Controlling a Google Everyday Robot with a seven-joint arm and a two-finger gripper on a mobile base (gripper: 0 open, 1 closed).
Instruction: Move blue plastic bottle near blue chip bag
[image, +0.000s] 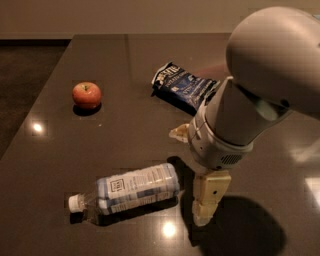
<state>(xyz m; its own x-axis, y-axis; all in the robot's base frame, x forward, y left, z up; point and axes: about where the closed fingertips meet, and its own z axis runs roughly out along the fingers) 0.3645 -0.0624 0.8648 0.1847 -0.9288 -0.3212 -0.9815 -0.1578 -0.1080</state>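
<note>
The blue plastic bottle (131, 192) lies on its side on the dark table near the front, white cap to the left. The blue chip bag (184, 87) lies further back, right of centre. My gripper (206, 202) hangs from the large grey arm just right of the bottle's base, its tip low over the table and close to the bottle without holding it. The arm's wrist covers the bag's near right end.
A red apple (86, 95) sits at the back left. The dark table (125, 135) ends at the left along a diagonal edge with dark floor beyond. Bright light reflections lie on the table surface.
</note>
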